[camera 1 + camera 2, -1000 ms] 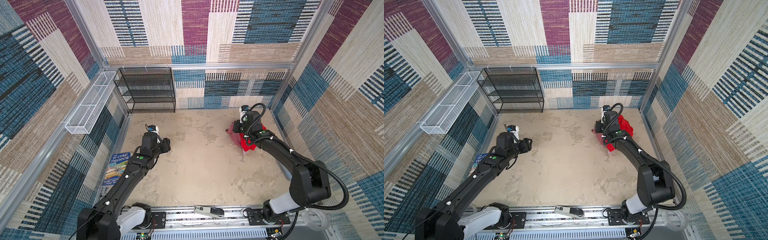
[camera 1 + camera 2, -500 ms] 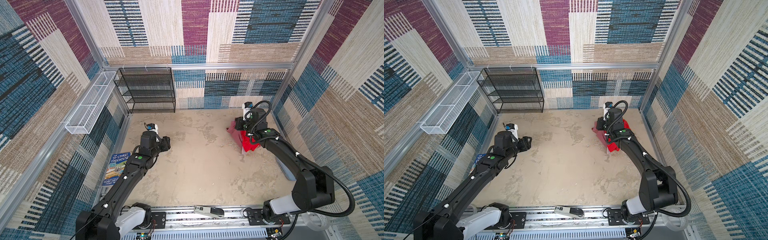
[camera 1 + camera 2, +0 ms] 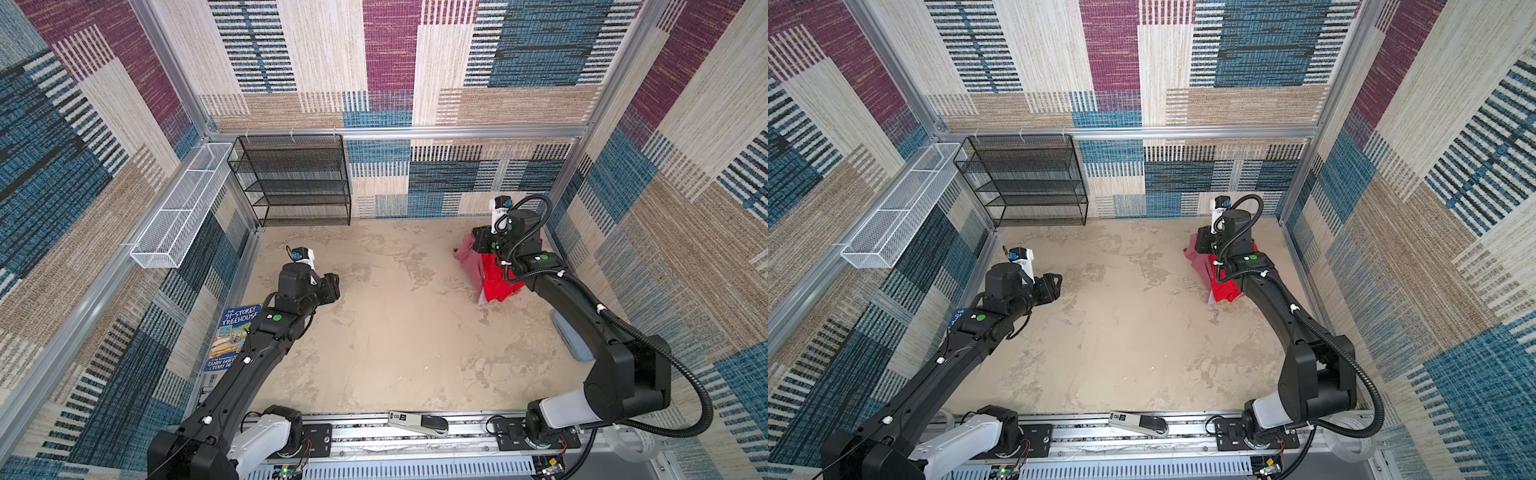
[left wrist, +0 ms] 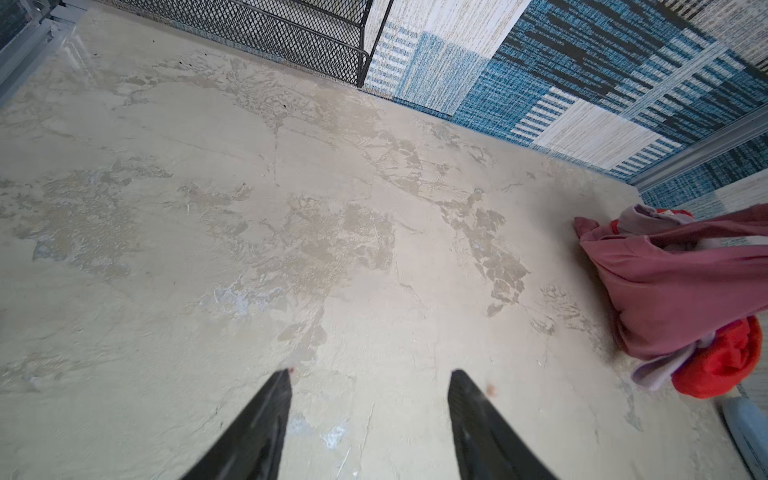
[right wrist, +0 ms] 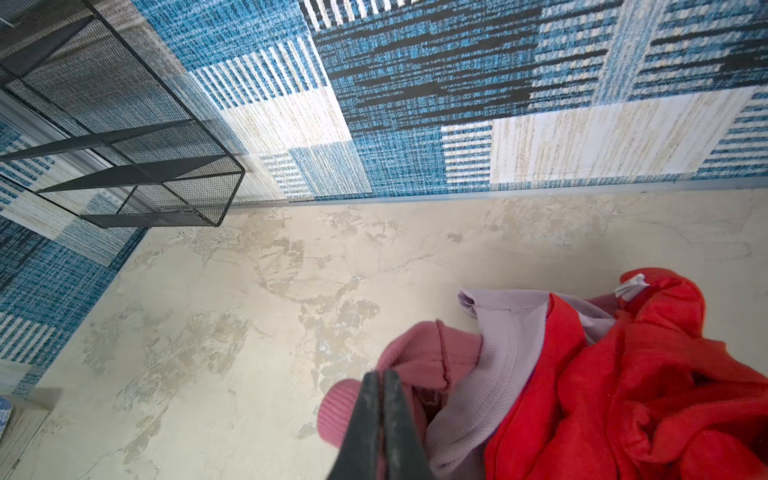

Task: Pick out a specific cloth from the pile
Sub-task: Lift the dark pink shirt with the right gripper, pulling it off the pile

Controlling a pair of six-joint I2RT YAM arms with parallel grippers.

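Risen rearward since the earlier frame, the right tool [image 5: 380, 376], pinched tight on the dusty rose cloth [image 4: 673, 282] draped over the pile [image 3: 496, 282] at the far right of the worktop [image 3: 395, 332], should lift slowly, shedding snagged neighbours; left tool [image 4: 370, 372] spread, empty, well apart.

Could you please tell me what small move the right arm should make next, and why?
Probably raise the right end effector and draw it toward the bare middle of the table. Its jaws are shut on the dusty rose cloth, but the lilac cloth and the red cloth lie against it, so a gentle pull away should free it.
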